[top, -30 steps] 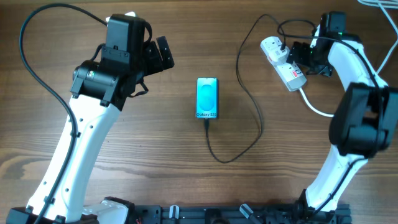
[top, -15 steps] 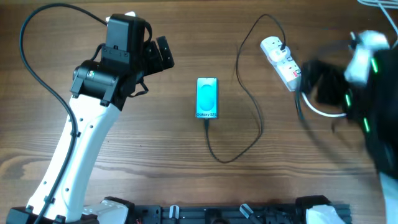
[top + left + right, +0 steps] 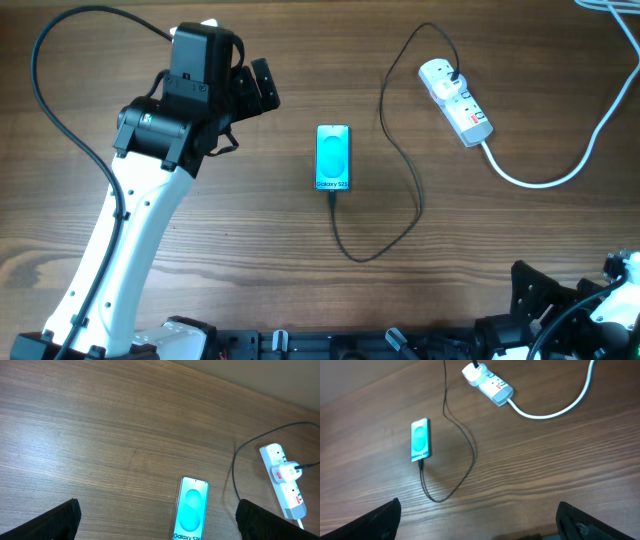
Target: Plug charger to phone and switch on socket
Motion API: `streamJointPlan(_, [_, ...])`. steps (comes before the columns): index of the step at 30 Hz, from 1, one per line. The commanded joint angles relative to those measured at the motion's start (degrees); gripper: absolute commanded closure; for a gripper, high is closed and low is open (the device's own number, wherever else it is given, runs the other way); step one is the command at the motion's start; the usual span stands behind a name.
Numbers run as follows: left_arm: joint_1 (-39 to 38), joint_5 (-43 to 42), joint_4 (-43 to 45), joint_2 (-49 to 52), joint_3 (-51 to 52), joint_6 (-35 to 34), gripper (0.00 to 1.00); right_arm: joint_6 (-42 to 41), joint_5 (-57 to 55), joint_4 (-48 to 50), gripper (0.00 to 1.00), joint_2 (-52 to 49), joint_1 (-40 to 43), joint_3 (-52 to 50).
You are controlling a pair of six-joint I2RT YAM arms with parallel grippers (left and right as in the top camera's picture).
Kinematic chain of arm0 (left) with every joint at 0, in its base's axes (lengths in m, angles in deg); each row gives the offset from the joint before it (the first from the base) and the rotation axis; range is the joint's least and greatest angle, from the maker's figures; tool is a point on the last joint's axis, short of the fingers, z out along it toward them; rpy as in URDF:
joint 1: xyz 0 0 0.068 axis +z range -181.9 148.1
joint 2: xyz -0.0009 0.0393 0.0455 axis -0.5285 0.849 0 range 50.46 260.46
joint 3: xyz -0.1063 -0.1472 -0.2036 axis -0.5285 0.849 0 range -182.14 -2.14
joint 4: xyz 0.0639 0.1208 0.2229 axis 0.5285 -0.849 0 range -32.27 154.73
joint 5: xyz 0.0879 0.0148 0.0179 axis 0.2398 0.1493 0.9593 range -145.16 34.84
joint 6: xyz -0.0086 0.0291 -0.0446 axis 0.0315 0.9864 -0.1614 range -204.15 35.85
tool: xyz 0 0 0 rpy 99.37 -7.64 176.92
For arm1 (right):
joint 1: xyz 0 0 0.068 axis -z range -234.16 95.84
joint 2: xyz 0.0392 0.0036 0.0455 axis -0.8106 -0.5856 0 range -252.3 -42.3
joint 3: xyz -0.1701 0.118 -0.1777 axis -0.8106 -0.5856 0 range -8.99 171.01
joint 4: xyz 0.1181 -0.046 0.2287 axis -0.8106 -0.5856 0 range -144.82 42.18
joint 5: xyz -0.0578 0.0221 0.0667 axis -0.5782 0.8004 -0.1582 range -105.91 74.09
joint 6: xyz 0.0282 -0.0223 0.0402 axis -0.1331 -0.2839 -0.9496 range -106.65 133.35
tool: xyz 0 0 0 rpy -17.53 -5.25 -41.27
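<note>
At the upper left of the brown wood-grain table (image 3: 250, 262), the left gripper (image 3: 159, 524) is held above the surface with its two black fingers (image 3: 60, 520) spread wide apart. The small flat phone (image 3: 333, 157) with a bright cyan screen lies face up on the table, to the gripper's right and clear of it. In the left wrist view it sits below the gap between the fingers, closer to the right-hand one.

At the near right edge of the table, the right gripper (image 3: 481, 525) is also spread wide, and its black fingers (image 3: 582, 520) show only at the lower corners of the right wrist view. The phone lies well apart from this gripper, forward and to its left.

The thin black charger cable (image 3: 418, 205) leaves the phone's near end, where its small black plug tip (image 3: 333, 196) appears to be seated, though the view is too coarse to confirm this. The cable loops toward the near side and then runs away to the short white oblong power strip (image 3: 456, 100) with red-marked switches. The strip lies at the far right, well apart from both grippers. The cable ends there in a white adapter (image 3: 284, 471) plugged into the strip. A thick white lead (image 3: 540, 182) curves off from the strip's near end. The switch position cannot be read.
</note>
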Motion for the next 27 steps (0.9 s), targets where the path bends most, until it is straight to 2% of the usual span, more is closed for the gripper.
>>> streamJointPlan(1, [0.26, 0.74, 0.11, -0.04, 0.48, -0.48, 0.0, 0.46, -1.86, 4.35, 0.0, 0.39, -0.2, -1.09])
streamJointPlan(5, [0.26, 0.76, 0.11, -0.04, 0.48, -0.48, 0.0, 12.81, 1.97, 15.54, 0.0, 3.02, 1.03, -9.16])
streamJointPlan(11, [0.26, 0.74, 0.11, -0.04, 0.48, -0.48, 0.0, 23.87, 13.68, 46.21, 0.0, 17.51, 4.61, -38.47])
streamJointPlan(15, [0.26, 0.74, 0.11, -0.04, 0.48, -0.48, 0.0, 24.52, 14.62, 61.24, 0.0, 23.08, 4.66, -52.92])
streamJointPlan(17, [0.26, 0.76, 0.11, -0.04, 0.48, -0.48, 0.0, 24.55, 17.86, 73.33, 0.0, 25.49, 4.66, -61.96])
streamJointPlan(24, [0.26, 0.76, 0.11, -0.04, 0.48, -0.48, 0.0, 24.61, 16.31, 95.67, 0.0, 31.32, 4.68, -76.67])
streamJointPlan(27, [0.26, 0.76, 0.11, -0.04, 0.48, -0.48, 0.0, 24.46, 15.28, 100.91, 0.0, 31.28, 4.81, -80.0])
